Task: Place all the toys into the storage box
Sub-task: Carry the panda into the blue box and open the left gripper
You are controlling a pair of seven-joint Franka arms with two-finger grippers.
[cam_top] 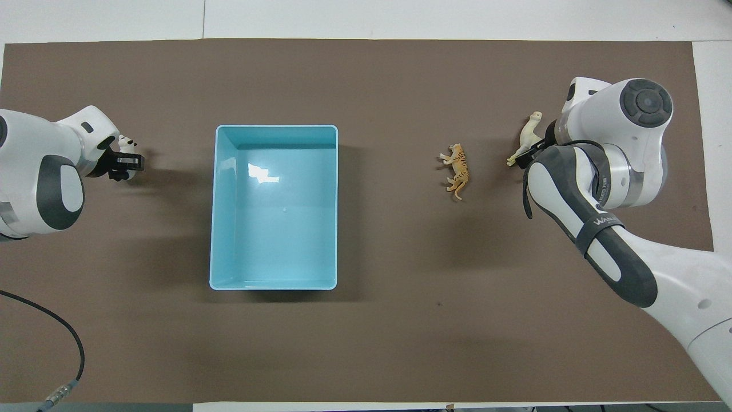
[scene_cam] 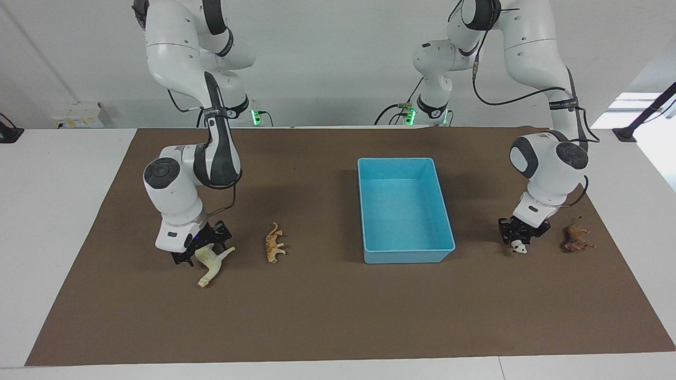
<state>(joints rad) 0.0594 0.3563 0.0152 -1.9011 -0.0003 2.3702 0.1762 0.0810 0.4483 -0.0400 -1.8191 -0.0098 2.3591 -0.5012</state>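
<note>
Facing view: horse (scene_cam: 212, 264) at open right gripper (scene_cam: 203, 252), panda (scene_cam: 519, 247) gripped by left gripper (scene_cam: 515, 238), both beside box (scene_cam: 404, 256). Risk: horse, if pinched near rear, could swing/slip when lifted.

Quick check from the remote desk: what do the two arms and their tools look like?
Both arms have glossy white rounded shells with dark grey joint caps and bands. The left tool and right tool are small, black and two-fingered. A black cable loops along the left arm; the right forearm carries a black strap.

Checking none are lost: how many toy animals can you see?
4, none in the box: horse at the right hand, tiger beside it, panda at the left hand, lion beside that.
</note>
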